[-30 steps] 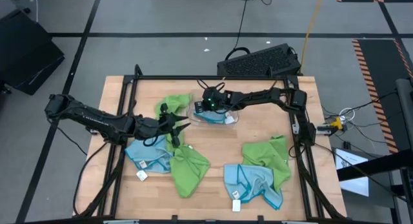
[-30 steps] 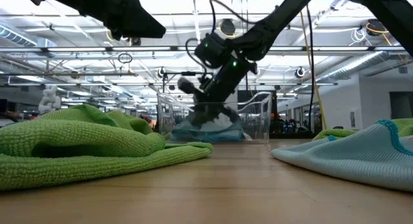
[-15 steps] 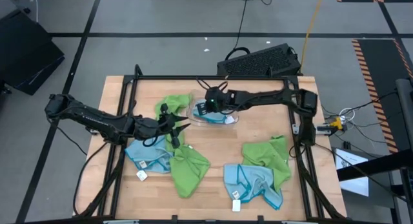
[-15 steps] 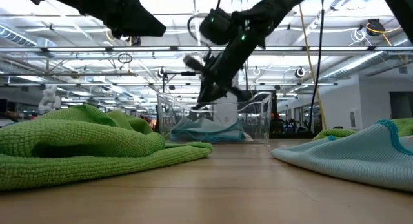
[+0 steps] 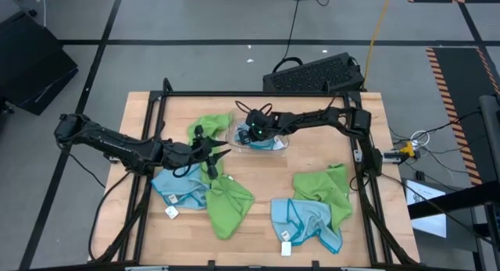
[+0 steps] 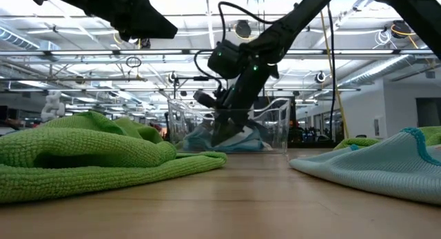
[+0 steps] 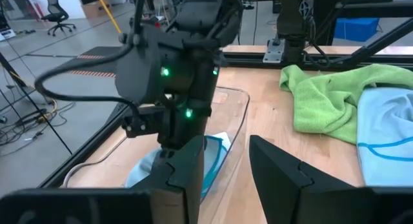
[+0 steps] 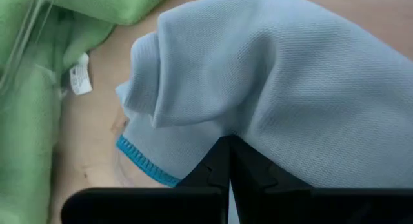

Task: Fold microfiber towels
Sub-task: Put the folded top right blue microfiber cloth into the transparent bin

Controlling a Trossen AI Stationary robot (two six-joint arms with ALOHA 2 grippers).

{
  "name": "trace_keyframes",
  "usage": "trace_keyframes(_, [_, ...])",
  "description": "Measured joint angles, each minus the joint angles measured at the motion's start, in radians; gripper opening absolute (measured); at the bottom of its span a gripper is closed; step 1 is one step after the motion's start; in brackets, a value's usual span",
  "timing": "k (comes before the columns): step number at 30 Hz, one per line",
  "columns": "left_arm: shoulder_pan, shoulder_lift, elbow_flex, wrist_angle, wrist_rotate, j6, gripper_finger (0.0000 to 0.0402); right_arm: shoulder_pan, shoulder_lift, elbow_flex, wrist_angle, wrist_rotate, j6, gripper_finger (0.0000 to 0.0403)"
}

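Observation:
A light blue microfiber towel [image 8: 290, 88] lies bunched in the clear plastic tray [image 6: 275, 125] at the table's far middle. My right gripper [image 5: 254, 135] is shut and reaches down into the tray onto this towel. My left gripper [image 5: 217, 155] hangs open above the table's left half, over a lime green towel [image 5: 230, 205] and a blue one [image 5: 180, 189], with nothing between its fingers [image 7: 193, 169]. Another green towel [image 5: 211, 126] lies against the tray's left side, its white tag [image 8: 80, 79] showing. My right gripper presses its shut fingertips [image 8: 227, 150] onto the light blue towel just below a rounded fold [image 8: 193, 137], near the stitched blue edge. The fingers slant down from the table's right side. The towel lies slack on the tray's floor.
A green towel [image 5: 328, 189] and a light blue one [image 5: 308, 220] lie crumpled at the near right. The black frame rail [image 5: 258, 94] runs along the far edge. Bare wood [image 5: 273, 177] shows in the middle.
My right gripper, shut throughout, rose a little within the tray, then came back down onto the blue towel. The towel stayed in the tray.

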Motion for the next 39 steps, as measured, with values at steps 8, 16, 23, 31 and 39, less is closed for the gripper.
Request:
trace_keyframes(8, [0.0,0.0,0.0,-0.003,0.001,0.0,0.0127,0.001,-0.015,0.001,-0.102,-0.033,-0.037,0.0])
trace_keyframes(16, [0.0,0.0,0.0,-0.011,0.001,0.0,0.0127,-0.011,-0.058,-0.005,-0.091,-0.054,-0.062,0.0])
trace_keyframes(23, [0.0,0.0,0.0,-0.012,0.001,0.001,0.0127,-0.019,-0.068,-0.003,0.009,-0.048,-0.061,0.0])
trace_keyframes(31, [0.001,0.0,0.0,-0.017,0.001,0.001,0.0127,-0.032,-0.065,-0.003,0.101,0.031,-0.059,0.0])
trace_keyframes(39, [0.001,0.0,0.0,-0.016,0.001,0.0,0.0127,-0.041,-0.007,-0.003,0.102,-0.001,-0.061,0.0])
